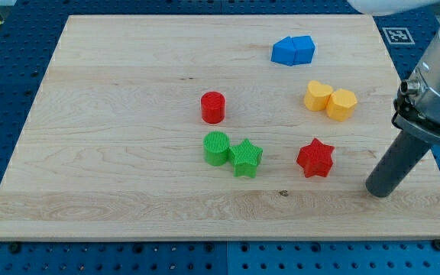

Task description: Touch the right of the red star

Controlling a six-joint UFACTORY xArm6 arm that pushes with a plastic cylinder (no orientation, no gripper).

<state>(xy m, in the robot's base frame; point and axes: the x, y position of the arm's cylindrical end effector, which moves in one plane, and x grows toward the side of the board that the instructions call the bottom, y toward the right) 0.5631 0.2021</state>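
Observation:
The red star (315,159) lies on the wooden board (128,114), right of centre and toward the view's bottom. My tip (380,191) rests on the board to the star's right and a little lower, with a clear gap between them. The dark rod rises from the tip toward the view's upper right.
A red cylinder (213,107) sits near the middle. A green cylinder (217,148) and a green star (246,158) touch each other left of the red star. Two yellow blocks (331,99) lie above the red star. Two blue blocks (293,50) lie near the view's top.

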